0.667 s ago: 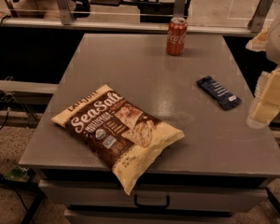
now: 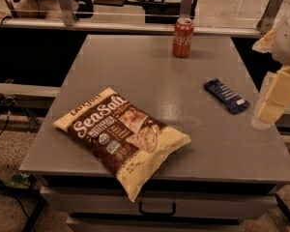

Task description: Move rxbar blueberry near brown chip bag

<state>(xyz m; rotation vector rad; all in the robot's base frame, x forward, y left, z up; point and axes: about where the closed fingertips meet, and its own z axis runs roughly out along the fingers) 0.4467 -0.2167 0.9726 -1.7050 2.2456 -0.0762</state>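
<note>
The rxbar blueberry (image 2: 226, 95), a small flat navy-blue bar, lies on the right side of the grey table (image 2: 135, 66). The brown chip bag (image 2: 122, 134), dark brown with cream-yellow edges and "Sea Salt" lettering, lies at the front left, with one corner hanging over the front edge. My gripper (image 2: 273, 100), pale cream, hangs at the right edge of the camera view. It is to the right of the bar, above the table's right side, and holds nothing that I can see.
A red soda can (image 2: 182, 37) stands upright at the back of the table, behind the bar. A drawer handle (image 2: 157, 210) shows below the front edge. Metal frame posts (image 2: 65, 4) and a rail run behind the table.
</note>
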